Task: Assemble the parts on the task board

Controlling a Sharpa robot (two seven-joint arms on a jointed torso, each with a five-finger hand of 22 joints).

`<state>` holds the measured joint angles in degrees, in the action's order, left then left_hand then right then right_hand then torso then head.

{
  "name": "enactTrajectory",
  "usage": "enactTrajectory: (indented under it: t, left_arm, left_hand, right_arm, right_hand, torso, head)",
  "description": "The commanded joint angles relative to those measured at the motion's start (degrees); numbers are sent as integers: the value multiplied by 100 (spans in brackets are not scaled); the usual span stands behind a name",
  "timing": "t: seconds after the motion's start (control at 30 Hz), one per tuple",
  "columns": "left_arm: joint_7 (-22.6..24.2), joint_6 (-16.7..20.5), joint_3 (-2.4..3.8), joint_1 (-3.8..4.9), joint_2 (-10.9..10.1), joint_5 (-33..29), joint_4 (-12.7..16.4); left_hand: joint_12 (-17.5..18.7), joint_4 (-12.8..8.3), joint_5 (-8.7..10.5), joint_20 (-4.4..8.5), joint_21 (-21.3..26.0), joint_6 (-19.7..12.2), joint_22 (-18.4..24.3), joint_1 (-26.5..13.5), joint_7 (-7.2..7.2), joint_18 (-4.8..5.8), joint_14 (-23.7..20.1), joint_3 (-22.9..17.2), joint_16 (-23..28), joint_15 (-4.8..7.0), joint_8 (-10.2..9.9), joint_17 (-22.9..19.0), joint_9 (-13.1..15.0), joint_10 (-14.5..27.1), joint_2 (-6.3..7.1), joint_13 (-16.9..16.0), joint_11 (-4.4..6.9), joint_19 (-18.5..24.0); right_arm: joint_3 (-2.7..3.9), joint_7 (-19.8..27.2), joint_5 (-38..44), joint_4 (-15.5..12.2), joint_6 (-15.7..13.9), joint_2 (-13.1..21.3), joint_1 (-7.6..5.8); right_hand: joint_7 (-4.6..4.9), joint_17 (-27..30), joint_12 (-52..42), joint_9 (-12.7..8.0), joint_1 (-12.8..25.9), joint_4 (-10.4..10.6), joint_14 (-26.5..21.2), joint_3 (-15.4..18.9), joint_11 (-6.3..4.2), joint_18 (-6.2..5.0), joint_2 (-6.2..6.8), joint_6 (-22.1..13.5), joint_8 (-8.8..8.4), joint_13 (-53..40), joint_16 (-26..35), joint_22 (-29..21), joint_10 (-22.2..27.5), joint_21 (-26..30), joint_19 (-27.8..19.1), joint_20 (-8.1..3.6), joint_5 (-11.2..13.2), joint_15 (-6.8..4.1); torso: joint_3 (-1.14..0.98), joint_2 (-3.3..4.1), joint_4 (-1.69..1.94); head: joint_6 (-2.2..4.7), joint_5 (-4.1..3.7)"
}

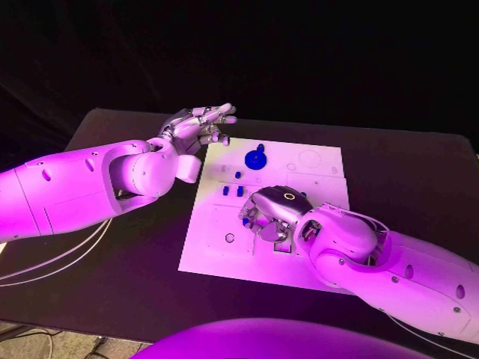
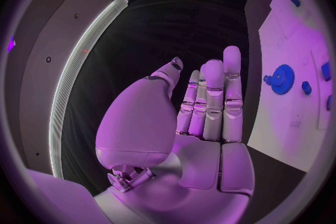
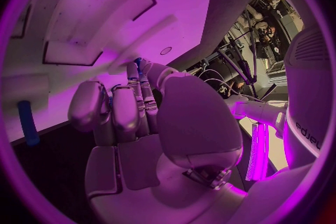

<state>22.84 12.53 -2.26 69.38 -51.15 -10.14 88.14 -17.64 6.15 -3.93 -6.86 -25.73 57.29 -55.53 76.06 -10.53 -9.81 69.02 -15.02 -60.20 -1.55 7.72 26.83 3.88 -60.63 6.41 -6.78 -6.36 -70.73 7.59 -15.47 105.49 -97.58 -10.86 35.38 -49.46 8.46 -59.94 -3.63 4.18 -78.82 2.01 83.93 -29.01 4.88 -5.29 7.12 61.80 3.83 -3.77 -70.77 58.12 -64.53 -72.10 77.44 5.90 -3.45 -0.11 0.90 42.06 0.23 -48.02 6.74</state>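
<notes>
From the head view we see the white board [image 1: 263, 224] lying in the middle of the black table [image 1: 412, 164]. A blue gear [image 1: 256, 158] sits near the board's far edge, with small blue pieces [image 1: 231, 191] just beside it. Our left hand [image 1: 200, 127] hovers off the board's far left corner, holding nothing. Our right hand [image 1: 274, 217] rests low over the board's middle.

At the left wrist, the fingers [image 2: 213, 101] stand straight and slightly apart, empty, the gear [image 2: 283, 78] on the board beyond.

At the right wrist, the fingers [image 3: 115, 109] curl above the board, a blue tip [image 3: 138, 61] showing between them; whether they grip it we cannot tell.
</notes>
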Motion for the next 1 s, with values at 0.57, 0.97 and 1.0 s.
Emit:
enactTrajectory:
  t: [0.57, 0.97, 1.0]
  left_arm:
    - [-27, -106, 4, 0, -18, 36, -23]
    - [-58, -144, 3, -3, -20, 36, -21]
    - [-59, -146, 3, -3, -17, 36, -26]
  left_hand:
    - [-39, -20, -34, -33, 25, -47, 9, 43, -6, -53, -32, 41, -21, -1, 15, -11, -6, 50, -13, -8, 0, -8]
    - [-43, -21, -35, -35, 27, -55, 11, 44, -8, -53, -34, 45, -23, -3, 15, -13, -6, 59, -17, -8, -2, -7]
    - [-43, -21, -35, -35, 27, -55, 11, 44, -8, -53, -34, 45, -23, -3, 15, -13, -6, 59, -17, -8, -2, -7]
  right_arm:
    - [221, -158, -135, -590, -495, 614, 36]
    - [526, -554, -13, -634, 237, 1478, -329]
    - [529, -551, 0, -606, 238, 1495, -334]
  right_hand:
    - [34, 254, -144, -24, 61, -51, 78, 381, 102, -152, 148, -331, 0, -4, 127, -357, 534, 249, -158, 51, -7, 77]
    - [-286, 233, -135, -37, 91, 88, 139, 1034, -183, -136, 298, -514, -20, 7, 78, -343, 816, 263, -69, -251, 62, -273]
    - [-286, 239, -138, -37, 86, 98, 139, 1067, -185, -135, 301, -512, -19, 7, 81, -343, 820, 264, -65, -252, 63, -271]
  torso:
    - [-15, 2, -22]
    - [-13, 0, -28]
    - [-16, -2, -32]
  head:
    - [41, -5]
    - [144, -245]
    - [139, -248]
